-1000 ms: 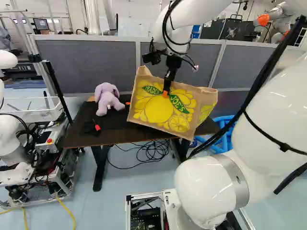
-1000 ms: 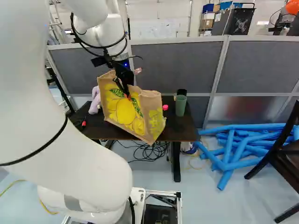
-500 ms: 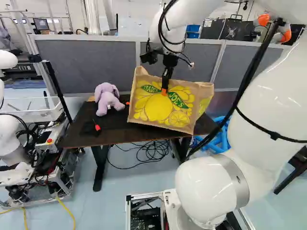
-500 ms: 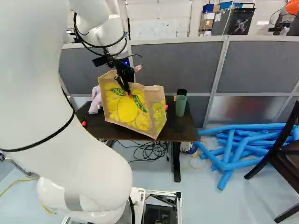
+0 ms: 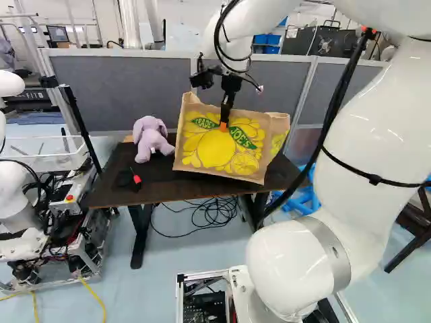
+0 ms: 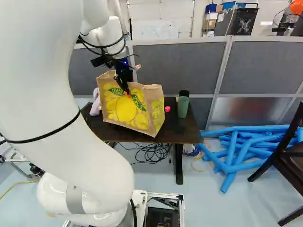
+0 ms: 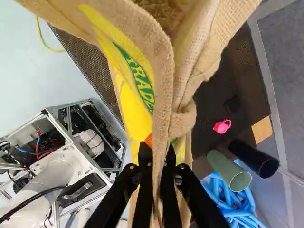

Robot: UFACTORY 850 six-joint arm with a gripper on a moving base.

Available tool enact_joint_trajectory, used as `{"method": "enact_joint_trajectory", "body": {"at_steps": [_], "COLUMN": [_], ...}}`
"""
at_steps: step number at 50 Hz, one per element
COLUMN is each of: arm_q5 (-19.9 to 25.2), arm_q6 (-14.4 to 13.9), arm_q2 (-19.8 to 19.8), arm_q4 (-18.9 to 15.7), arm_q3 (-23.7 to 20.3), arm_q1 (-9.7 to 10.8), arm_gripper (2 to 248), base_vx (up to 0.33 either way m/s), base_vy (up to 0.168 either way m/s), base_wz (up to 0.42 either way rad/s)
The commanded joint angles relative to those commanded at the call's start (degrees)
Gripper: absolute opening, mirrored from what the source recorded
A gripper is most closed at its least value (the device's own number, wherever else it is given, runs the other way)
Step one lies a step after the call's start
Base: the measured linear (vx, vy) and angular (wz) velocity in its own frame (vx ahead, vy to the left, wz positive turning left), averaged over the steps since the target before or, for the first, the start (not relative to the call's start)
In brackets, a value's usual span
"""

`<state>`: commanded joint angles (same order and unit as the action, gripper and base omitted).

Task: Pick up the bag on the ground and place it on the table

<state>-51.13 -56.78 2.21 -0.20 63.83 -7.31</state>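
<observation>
- Jaws clamp the rim of the lemon-print bag (image 5: 215,148) from both sides, over the table (image 5: 158,180).
- White arm (image 5: 370,121) and bag shift together toward the purple plush toy (image 5: 149,141), the bag's base now closer to level.
- Placement looks near; whether the base touches down cannot be told.

A robotics lab or workshop: another robot (image 5: 12,192) stands on a metal frame (image 5: 89,261) with exposed wiring (image 5: 59,250) at the left of the left base view, grey partition panels (image 5: 121,87) rise behind the surface (image 5: 108,192), and black cables (image 6: 152,153) lie tangled on the floor (image 5: 175,269) beneath it.
</observation>
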Motion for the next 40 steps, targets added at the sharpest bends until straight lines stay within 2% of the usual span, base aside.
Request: {"method": "enact_joint_trajectory", "body": {"at_steps": [23,29,40], "arm_q5": [-0.53,-0.73,-0.79], "arm_q6": [-13.6,-15.02,-15.47], "arm_q2": [1.65,2.61,4.67], "arm_q4": [0.01,0.01,0.01], "arm_q3": [1.75,2.78,4.32], "arm_q1": [0.12,0.22,0.34], "arm_gripper": [22,22,22], "base_vx": [0.0,0.0,0.0], "base_vy": [0.0,0.0,0.0], "base_wz": [0.0,0.0,0.0]}}
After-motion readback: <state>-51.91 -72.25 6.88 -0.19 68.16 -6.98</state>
